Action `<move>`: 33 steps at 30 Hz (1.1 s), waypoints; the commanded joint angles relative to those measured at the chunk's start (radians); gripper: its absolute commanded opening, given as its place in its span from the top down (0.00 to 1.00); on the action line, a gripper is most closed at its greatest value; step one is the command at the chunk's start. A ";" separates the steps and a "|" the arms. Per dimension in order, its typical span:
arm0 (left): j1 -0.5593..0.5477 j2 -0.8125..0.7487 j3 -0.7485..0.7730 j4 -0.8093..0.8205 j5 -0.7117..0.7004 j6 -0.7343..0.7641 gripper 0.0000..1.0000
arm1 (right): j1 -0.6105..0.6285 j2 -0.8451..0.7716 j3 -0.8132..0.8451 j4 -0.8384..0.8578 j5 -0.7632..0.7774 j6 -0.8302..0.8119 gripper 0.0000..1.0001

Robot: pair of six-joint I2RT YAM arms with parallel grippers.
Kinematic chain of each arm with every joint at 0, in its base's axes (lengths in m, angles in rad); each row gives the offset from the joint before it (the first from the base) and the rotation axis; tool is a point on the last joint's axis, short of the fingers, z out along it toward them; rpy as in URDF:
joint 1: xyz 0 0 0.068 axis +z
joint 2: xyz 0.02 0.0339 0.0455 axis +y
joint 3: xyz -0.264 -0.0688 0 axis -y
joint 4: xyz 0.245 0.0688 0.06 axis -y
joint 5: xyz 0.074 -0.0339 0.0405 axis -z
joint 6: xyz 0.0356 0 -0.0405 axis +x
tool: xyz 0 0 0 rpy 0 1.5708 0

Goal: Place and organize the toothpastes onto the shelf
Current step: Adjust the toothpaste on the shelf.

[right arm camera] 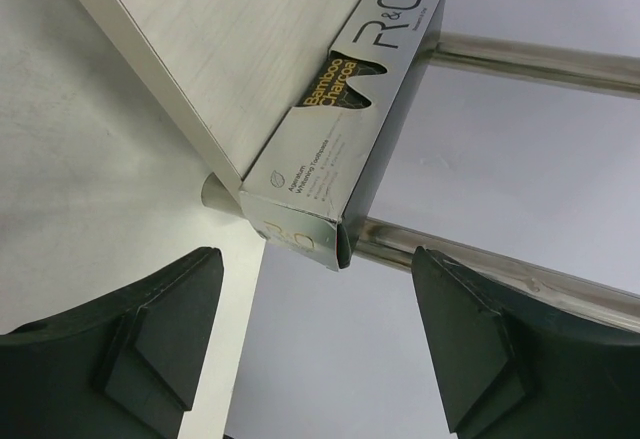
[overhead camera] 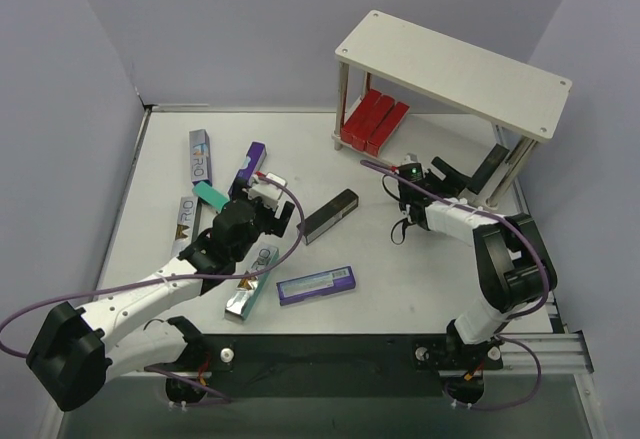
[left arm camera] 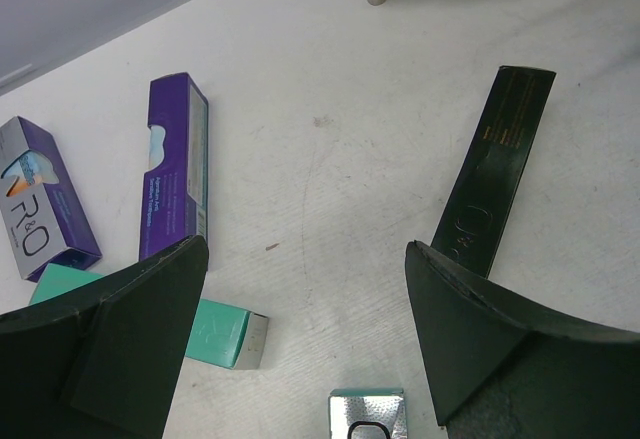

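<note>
While the right gripper (right arm camera: pixel 315 259) gapes wide behind the silver-and-black toothpaste carton (right arm camera: pixel 350 129) on the beige two-tier shelf (right arm camera: pixel 200 49) at one o'clock, placing looks finished; next, I'd push it square. Meanwhile the left gripper (left arm camera: pixel 305 259) hovers wide.

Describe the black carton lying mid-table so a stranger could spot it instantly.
Start at the shelf in the far right corner and come toward the table's middle. The black carton lies there alone, slanted, plain black where the nearest carton is purple and silver.

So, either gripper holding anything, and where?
Nothing held. Left gripper open over the white table; right gripper open, silver rectangular carton free beyond it.
</note>
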 commanded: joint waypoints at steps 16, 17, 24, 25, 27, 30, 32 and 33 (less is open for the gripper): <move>-0.016 -0.006 0.032 0.045 0.020 0.005 0.09 | -0.054 0.013 0.090 -0.038 -0.009 -0.029 0.44; -0.016 -0.008 0.033 0.046 0.017 0.005 0.09 | -0.059 0.021 0.093 -0.040 -0.008 -0.034 0.44; -0.019 -0.008 0.032 0.046 0.014 0.009 0.09 | -0.091 0.046 0.110 -0.032 0.013 -0.044 0.44; -0.019 -0.009 0.032 0.045 0.012 0.009 0.09 | -0.091 0.046 0.110 -0.029 0.018 -0.047 0.44; -0.019 -0.008 0.030 0.046 0.009 0.012 0.09 | -0.091 0.046 0.113 -0.025 0.036 -0.047 0.44; -0.019 -0.008 0.032 0.046 0.011 0.011 0.09 | -0.073 0.033 0.116 -0.023 0.030 -0.047 0.44; -0.018 -0.006 0.033 0.048 0.011 0.012 0.09 | -0.051 0.011 0.121 -0.025 0.010 -0.049 0.44; -0.017 -0.005 0.032 0.046 0.009 0.012 0.09 | -0.040 0.006 0.129 -0.032 0.001 -0.049 0.44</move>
